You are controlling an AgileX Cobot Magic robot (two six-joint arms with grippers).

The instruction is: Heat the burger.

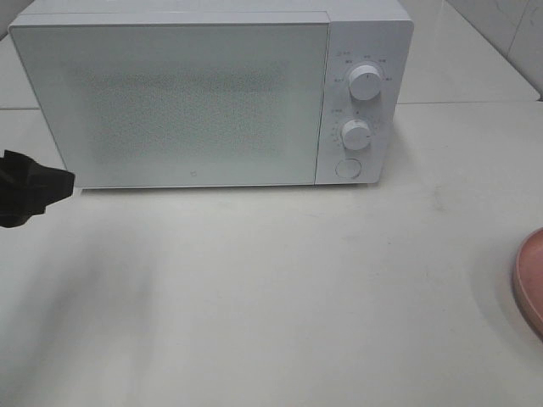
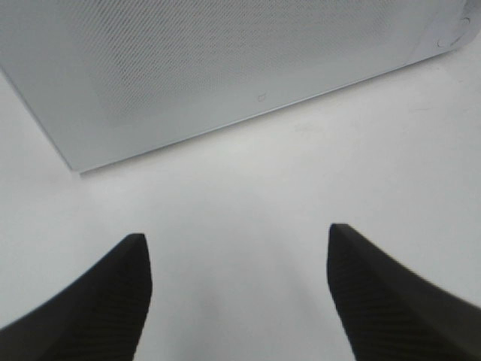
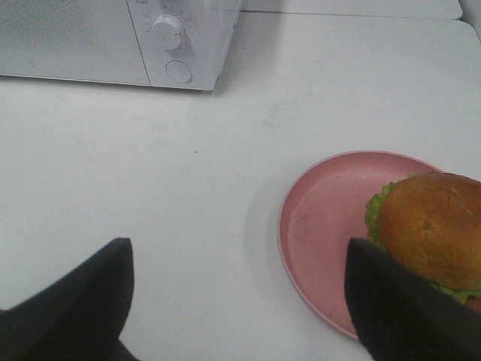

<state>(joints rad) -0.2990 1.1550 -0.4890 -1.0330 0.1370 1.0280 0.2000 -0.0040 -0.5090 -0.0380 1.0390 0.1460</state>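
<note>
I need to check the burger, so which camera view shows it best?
The right wrist view: the burger sits on the pink plate, bun and lettuce visible. The exterior high view shows only the plate's edge; the left wrist view shows neither.

1. Burger (image 3: 434,232): round, glossy golden-brown top bun, green lettuce frill showing under the bun at its edge.
2. Upright, bun side up, whole; cut off by the edge of the right wrist view, so part of it is not seen.
3. Sits on a pink plate (image 3: 323,226), off-centre, toward one side; bare plate on the side facing the microwave (image 3: 113,37).
4. Plate rests on the white table (image 3: 188,188), well apart from the microwave, beyond its dial end.
</note>
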